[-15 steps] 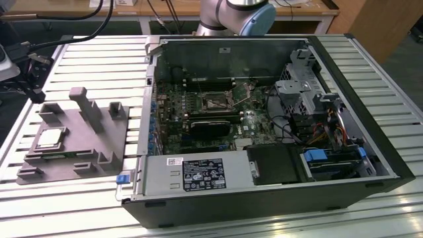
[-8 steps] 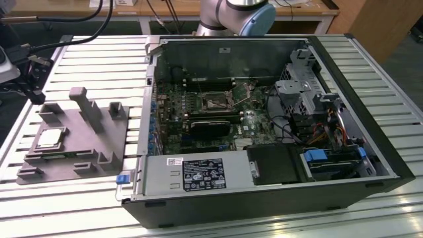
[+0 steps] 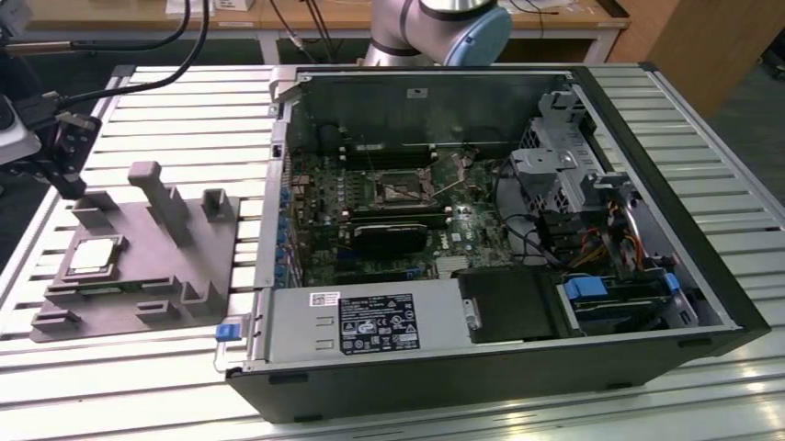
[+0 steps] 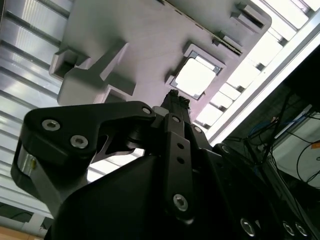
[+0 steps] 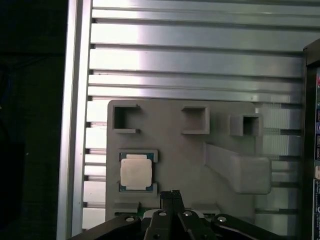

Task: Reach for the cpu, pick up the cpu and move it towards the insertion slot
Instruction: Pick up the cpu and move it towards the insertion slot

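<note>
Silvery metal tops the cpu, which lies flat in a square recess of the grey plastic block on the slatted table. It is well apart from the insertion slot inside the open computer case. We see the gripper over the block near the cpu, its fingers pressed together on nothing. A black-and-white label sits on the power supply.

A slatted metal table of long silvery ribs carries everything here, its bare ribs showing in both wrist views. Sitting flat on it, toward the exterior view's left, is a grey plastic block with upright posts. Just beside that, on the exterior view's right, an open black computer case lies on its side.
</note>
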{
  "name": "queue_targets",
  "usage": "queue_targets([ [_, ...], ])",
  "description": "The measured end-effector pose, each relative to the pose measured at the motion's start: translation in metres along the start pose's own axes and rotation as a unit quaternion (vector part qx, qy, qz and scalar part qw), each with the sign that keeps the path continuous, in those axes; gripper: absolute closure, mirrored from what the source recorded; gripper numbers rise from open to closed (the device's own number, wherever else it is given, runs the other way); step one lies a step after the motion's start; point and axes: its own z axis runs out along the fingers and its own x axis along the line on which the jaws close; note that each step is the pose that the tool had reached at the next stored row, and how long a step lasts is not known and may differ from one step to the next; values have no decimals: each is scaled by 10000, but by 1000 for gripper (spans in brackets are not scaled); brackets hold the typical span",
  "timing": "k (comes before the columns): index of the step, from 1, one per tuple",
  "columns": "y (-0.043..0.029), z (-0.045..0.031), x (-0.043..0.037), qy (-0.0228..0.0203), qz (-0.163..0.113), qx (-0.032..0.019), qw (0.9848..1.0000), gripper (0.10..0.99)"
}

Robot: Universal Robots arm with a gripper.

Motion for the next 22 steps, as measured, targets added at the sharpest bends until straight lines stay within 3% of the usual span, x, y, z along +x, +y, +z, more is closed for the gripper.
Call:
queue_targets([
  [22,-10,319,106,0,0,0,10000,980],
])
